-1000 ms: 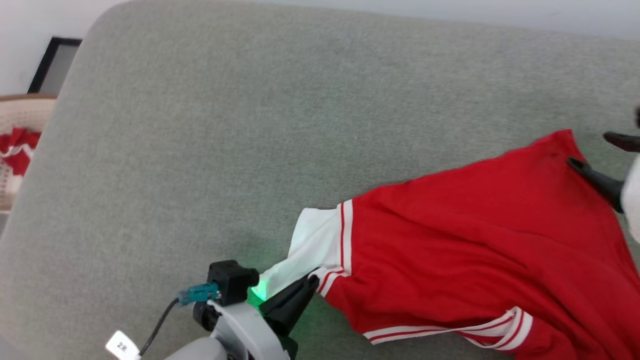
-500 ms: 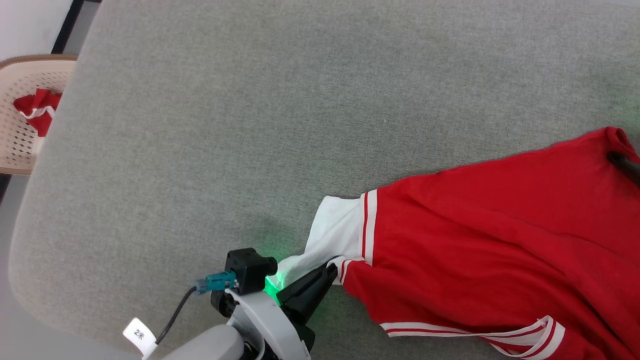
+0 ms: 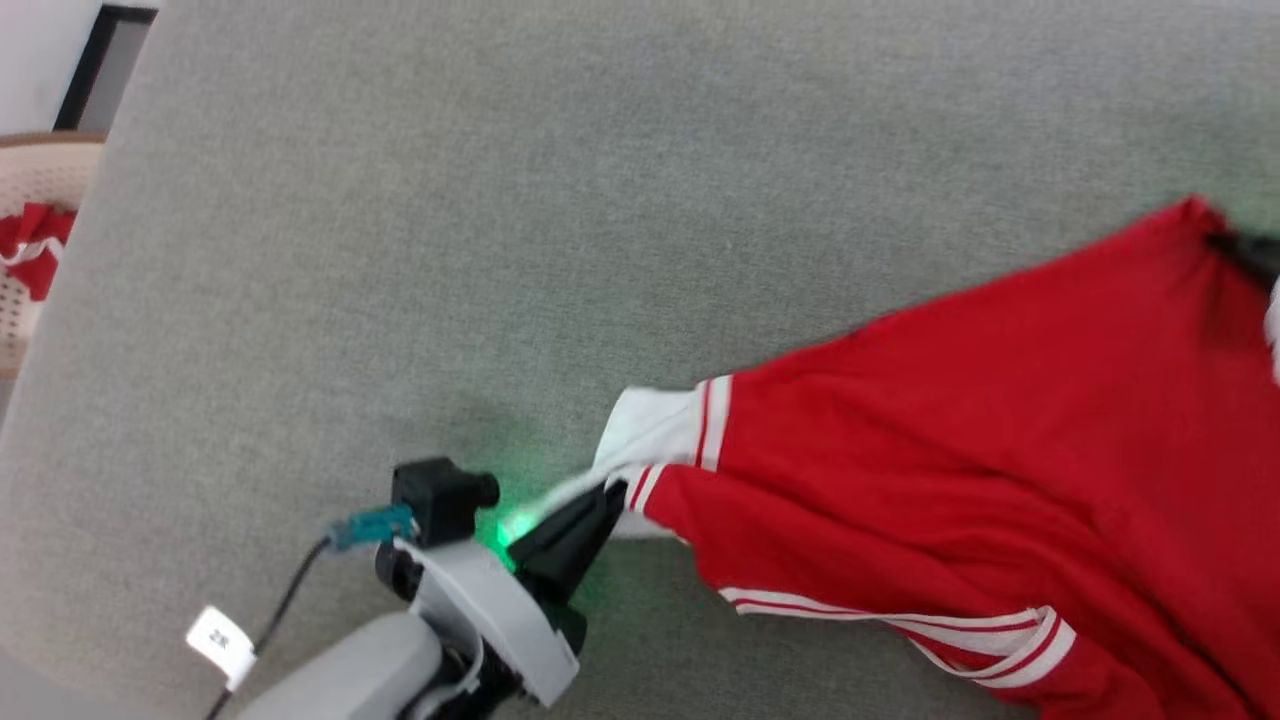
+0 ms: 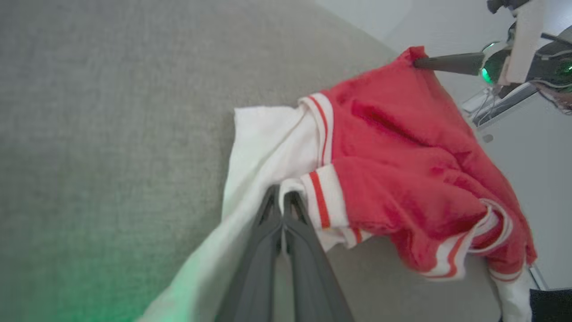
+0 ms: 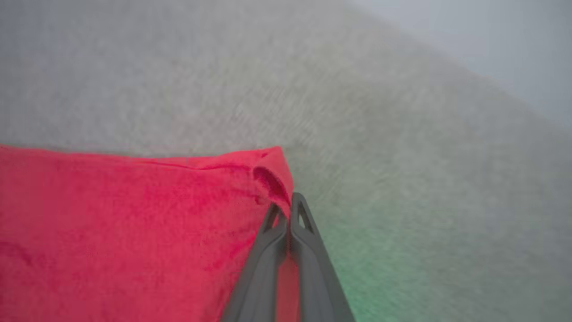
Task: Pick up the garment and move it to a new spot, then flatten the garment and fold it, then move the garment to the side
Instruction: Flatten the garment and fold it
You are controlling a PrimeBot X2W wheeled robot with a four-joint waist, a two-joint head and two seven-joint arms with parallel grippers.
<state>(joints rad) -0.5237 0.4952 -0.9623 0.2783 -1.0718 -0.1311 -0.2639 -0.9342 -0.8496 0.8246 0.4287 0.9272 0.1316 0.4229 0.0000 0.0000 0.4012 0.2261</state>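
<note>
the garment is stretching across the right half of the grey fabric surface in the head view, showing its plain red side, one white sleeve and bands of red-white striped trim. the left gripper is pinching the white sleeve cuff right beside the striped trim, its two dark fingers pressed together with only cloth between them. in the left wrist view the left gripper is biting the white fabric, and the garment is running away from it in bunched folds toward the right gripper, which is clamping the far red corner. in the right wrist view the right gripper is closing tight on a curled red hem corner of the garment, with a strip of red showing between the fingers lower down. in the head view the right gripper is sitting at the right edge, on the garment's upper corner. whether the middle of the cloth is resting on the surface or hanging just above it, i cannot tell.

a white tag is hanging from the black cable by the left wrist; its dark print is too blurred to read. a green light is glowing beside that gripper. a beige basket at the left edge is holding a red-and-white cloth.
</note>
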